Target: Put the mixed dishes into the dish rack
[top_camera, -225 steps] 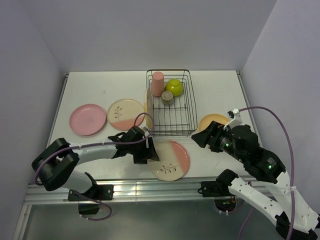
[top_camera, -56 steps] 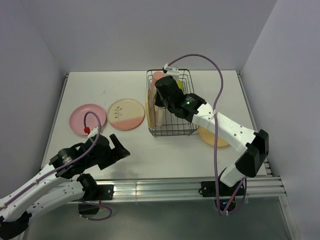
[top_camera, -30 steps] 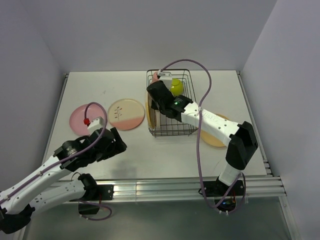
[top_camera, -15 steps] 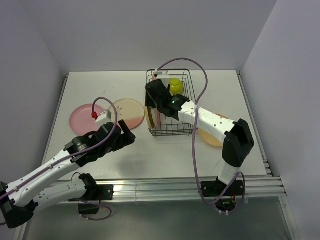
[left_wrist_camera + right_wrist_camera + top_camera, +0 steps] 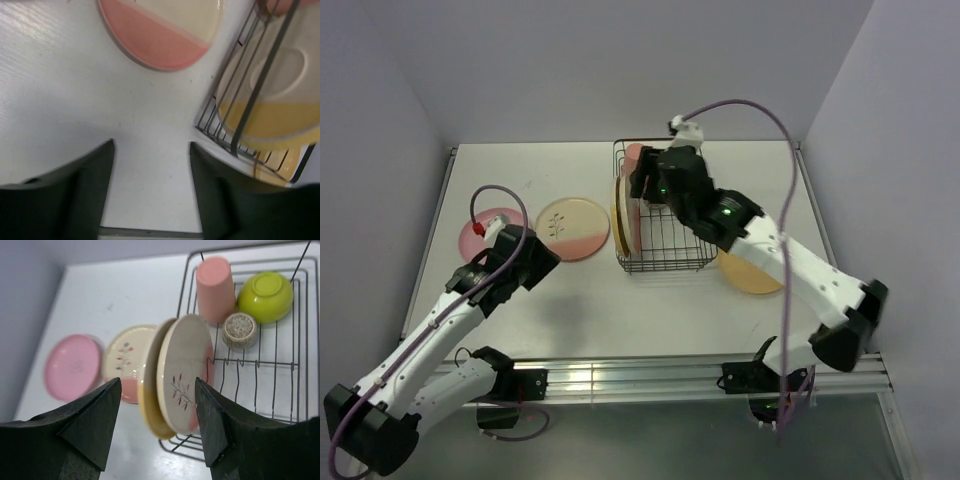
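Upright plates just beyond right claw

Overhead and both wrist views share the dish rack

In the right wrist view the rack is black wire. At upper right it holds a salmon-pink tumbler, a lime-green bowl and a speckled grey cup. At centre the front plate is cream with a pink edge and a dark leaf sprig, and the back plate is cream over yellow. At left the sprig plate is cream above and pink below, and the pink plate is plain on the white table. Right of centre in the top view, the orange plate is plain orange-yellow.
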### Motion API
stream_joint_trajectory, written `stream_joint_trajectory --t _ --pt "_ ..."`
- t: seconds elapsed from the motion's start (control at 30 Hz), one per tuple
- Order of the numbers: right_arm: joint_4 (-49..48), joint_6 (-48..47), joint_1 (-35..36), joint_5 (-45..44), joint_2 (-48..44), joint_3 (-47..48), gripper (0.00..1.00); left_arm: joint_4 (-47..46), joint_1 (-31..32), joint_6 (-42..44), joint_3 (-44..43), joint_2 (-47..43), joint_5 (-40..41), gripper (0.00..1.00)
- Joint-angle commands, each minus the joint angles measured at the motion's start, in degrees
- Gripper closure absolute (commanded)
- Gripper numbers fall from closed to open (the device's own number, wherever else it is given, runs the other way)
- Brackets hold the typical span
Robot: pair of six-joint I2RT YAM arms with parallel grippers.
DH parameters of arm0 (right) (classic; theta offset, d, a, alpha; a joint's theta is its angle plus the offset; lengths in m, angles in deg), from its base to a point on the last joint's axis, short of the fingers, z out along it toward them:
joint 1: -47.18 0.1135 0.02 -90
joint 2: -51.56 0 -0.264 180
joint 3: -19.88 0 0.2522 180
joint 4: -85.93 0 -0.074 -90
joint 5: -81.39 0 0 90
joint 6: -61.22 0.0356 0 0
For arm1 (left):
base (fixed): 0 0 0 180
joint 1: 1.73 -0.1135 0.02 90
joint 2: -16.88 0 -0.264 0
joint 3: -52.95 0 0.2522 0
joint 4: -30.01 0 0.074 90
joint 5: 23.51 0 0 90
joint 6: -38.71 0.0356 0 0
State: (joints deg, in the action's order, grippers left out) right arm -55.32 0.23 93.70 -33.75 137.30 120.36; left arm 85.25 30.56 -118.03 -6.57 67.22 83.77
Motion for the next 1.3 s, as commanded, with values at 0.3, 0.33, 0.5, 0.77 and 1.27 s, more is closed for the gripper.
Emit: stream_joint_trajectory --t 0.3,0.33,0.5,0.77,1.27 --pt "16.0 6.2 0.4 1.1 -35.9 -11.8 0.36 -17.5 -12.9 13.5 -7.5 28.7 -15.3 1.00" --pt "17.9 6.6 0.4 1.7 -37.3 -13.8 0.37 -18.4 -13.2 13.8 -9.2 30.3 -15.2 1.00" --pt "21.3 9.0 0.5 4.2 -45.8 -20.7 0.38 -19.7 -14.3 15.8 -14.7 41.5 -15.1 1.00" --pt "25.0 8.3 0.5 5.5 -50.3 -24.0 0.39 -16.5 -14.5 16.9 -17.7 50.2 -13.6 1.00" --pt "17.6 6.7 0.5 10.2 -47.2 -27.7 0.39 -14.0 -14.4 14.7 5.2 33.9 -16.4 1.00"
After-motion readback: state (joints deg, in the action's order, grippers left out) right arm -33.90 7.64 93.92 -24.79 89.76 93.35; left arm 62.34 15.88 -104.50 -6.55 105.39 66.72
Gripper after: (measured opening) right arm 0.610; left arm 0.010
